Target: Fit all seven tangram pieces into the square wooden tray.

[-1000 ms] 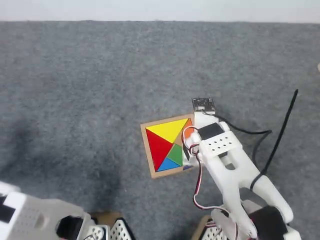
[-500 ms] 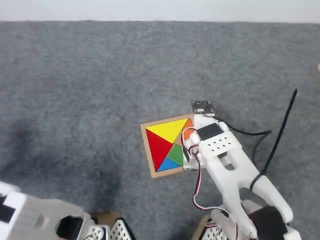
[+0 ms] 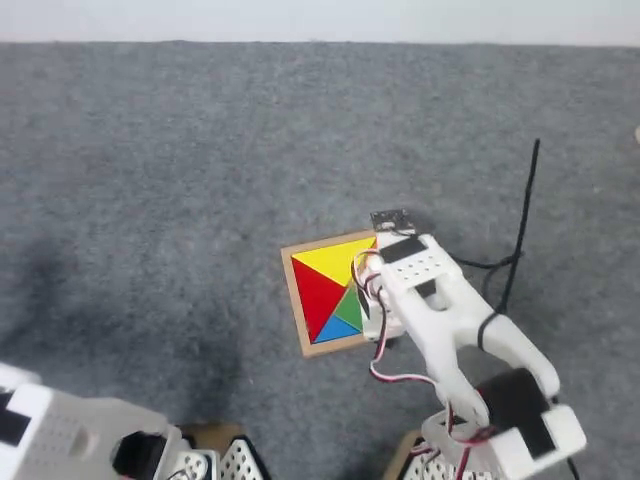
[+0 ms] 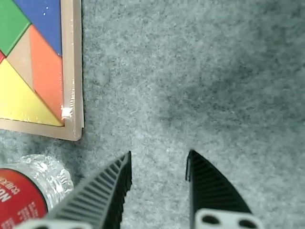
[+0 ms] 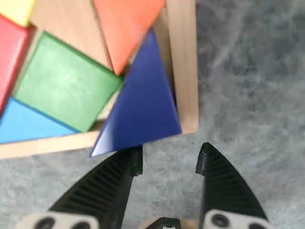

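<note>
The tray (image 3: 296,305) lies just right of the middle of the high view on the grey table (image 3: 150,180), turned slightly askew. It sits in the same spot as a second ago. A yellow triangle (image 3: 335,260) and a red triangle (image 3: 315,290) fill its left half.

In the right wrist view, a dark blue triangle (image 5: 140,109) is not seated. It lies tilted across a corner of the tray, with one edge over the wooden rim (image 5: 183,62) and one tip past it. Beside it sit a green square (image 5: 66,81), an orange piece (image 5: 126,24) and a light blue triangle (image 5: 33,126), with a patch of bare wood between the green and the orange.

The right pincer (image 5: 169,160) is spread wide with nothing in it, its tips just off the dark blue triangle over the table.

The right arm (image 3: 440,310) has swung toward the left of the high view since the earlier frames. It now covers more of the tray's right side, and its black cable stands more upright.

The left pincer (image 4: 158,164) is also spread and empty over bare table, near the tray's corner and a clear container with a red label (image 4: 28,186).
</note>
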Robot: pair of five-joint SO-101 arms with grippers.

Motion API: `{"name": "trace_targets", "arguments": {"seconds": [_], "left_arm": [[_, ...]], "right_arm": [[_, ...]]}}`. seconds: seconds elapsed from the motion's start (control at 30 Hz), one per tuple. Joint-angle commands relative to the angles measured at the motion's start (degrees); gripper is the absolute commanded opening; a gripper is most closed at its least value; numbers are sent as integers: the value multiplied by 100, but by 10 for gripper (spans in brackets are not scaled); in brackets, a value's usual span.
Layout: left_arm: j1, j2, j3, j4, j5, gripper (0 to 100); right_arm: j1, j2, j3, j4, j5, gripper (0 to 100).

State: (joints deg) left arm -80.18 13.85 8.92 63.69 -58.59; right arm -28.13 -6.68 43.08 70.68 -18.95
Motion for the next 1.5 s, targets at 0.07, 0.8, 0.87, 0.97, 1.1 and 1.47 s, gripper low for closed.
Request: {"name": "trace_targets", "arguments": {"seconds": [0.07,0.8,0.87,0.97,1.1,1.47], "left_arm": [[0,-105,-57,-62,-70,192],[273,-334,-163,642,-44,192],[501,-712,-233,1336,-35,192],[1002,-1486,-154,2163,53,189],[1890,-2708,734,2391,545,189],[4105,-7068,4813,1363,2057,190]], "right_arm": [[40,268,-800,-110,44,136],[813,-251,-1037,-875,70,122],[910,-734,-879,-875,62,120],[1068,-1631,-281,-971,70,117],[1182,-2835,809,-1191,88,117],[1631,-5613,3024,-1244,712,5]]}}
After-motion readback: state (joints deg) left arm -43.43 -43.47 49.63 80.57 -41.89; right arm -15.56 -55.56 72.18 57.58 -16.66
